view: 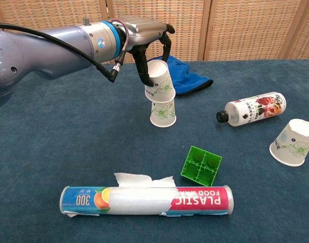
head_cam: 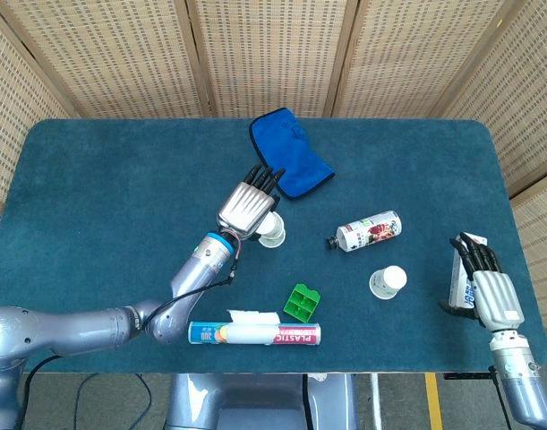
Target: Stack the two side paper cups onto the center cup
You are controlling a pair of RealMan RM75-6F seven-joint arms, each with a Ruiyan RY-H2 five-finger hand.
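Note:
Two white paper cups stand upside down in the middle of the table. The upper cup sits slightly tilted on the center cup. My left hand reaches down over the upper cup and grips it between thumb and fingers. In the head view the left hand hides part of this stack. A third paper cup rests alone to the right, also seen in the chest view. My right hand rests near the table's right edge with straight fingers, holding nothing.
A blue cloth lies behind the stack. A white bottle lies on its side right of center. A green block and a plastic wrap roll sit near the front edge. A small white box lies beside the right hand.

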